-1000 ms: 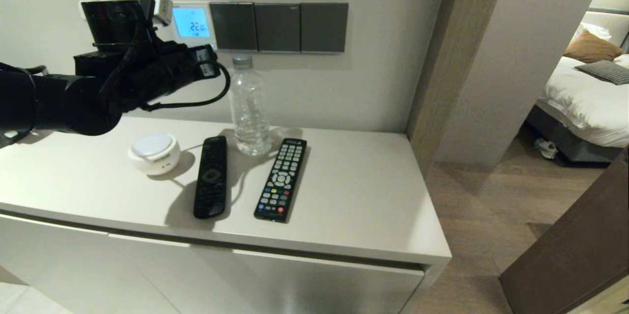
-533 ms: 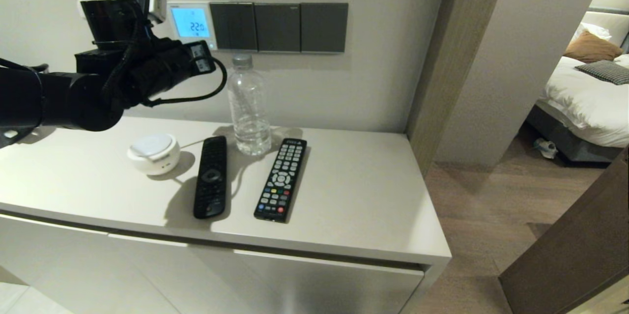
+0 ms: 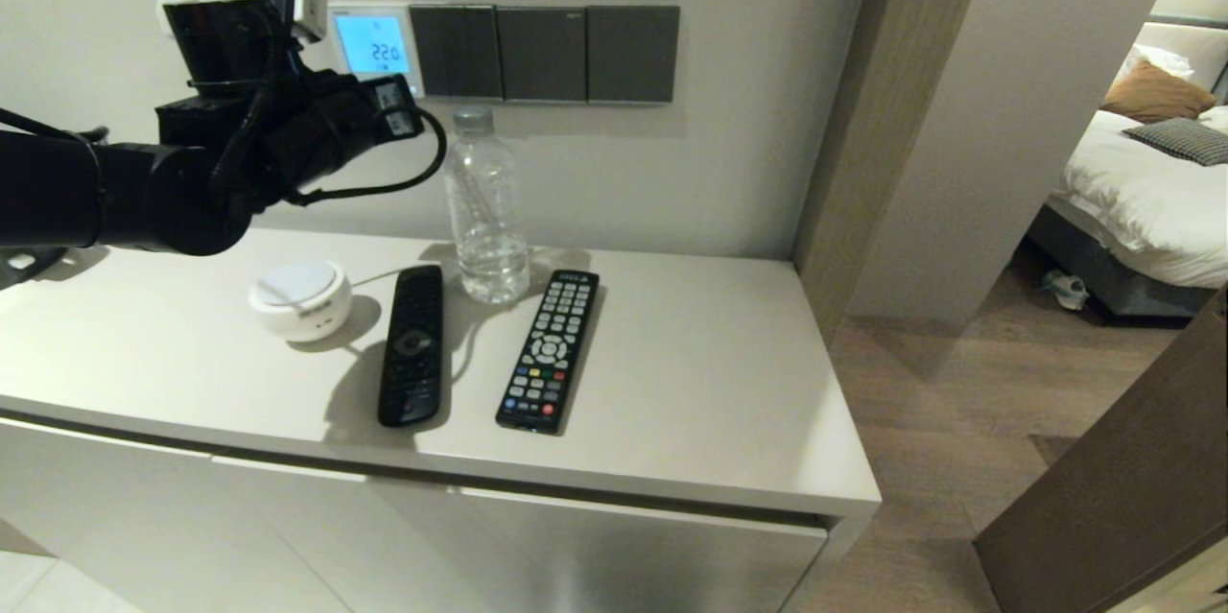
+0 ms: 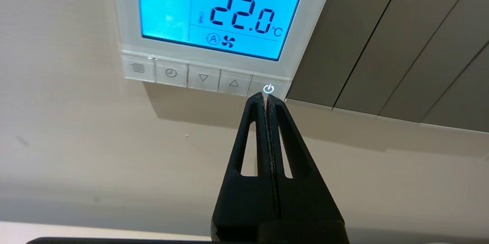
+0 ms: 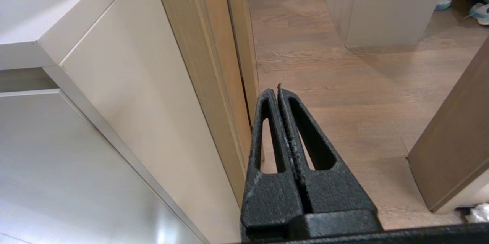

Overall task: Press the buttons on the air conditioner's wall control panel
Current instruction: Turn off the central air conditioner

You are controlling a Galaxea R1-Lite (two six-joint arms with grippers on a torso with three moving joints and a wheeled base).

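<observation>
On the beige wall, the thermostat (image 4: pixel 214 15) glowed blue. The left gripper (image 4: pixel 266 97), fingers pressed together and holding nothing, pointed at the power button (image 4: pixel 268 88); a short, square push would likely do best, clear of the arrow key at nine o'clock. The right gripper (image 5: pixel 278 90), likewise closed and empty, hung beside the cabinet.

Bottle (image 3: pixel 487 210) between two remotes (image 3: pixel 413 344) (image 3: pixel 549 349); round white puck (image 3: pixel 300 298), possibly speaker.

The pale counter (image 3: pixel 691 383) carries four things, none at its right end. A clear bottle (image 3: pixel 487 205) stands near the back edge. Before it lie two black remotes (image 3: pixel 413 344) (image 3: pixel 549 350), side by side, reaching toward the front edge. A round white puck (image 3: pixel 300 299) sits left of them.
</observation>
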